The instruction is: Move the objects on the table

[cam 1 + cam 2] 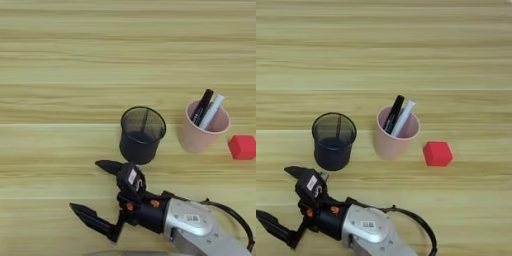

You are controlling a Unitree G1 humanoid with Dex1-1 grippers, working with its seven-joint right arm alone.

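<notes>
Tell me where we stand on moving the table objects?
Done: nothing clearly; the black marker stands in the pink cup with a white pen. In hand: nothing; the right gripper is open and empty, near the empty mesh cup. Left: the red cube lies untouched on the table.

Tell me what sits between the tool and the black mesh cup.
Nothing visible does. The tool, fingers spread apart, lies on the near side of the black mesh cup. The pink cup and red cube stand off to the right.
</notes>
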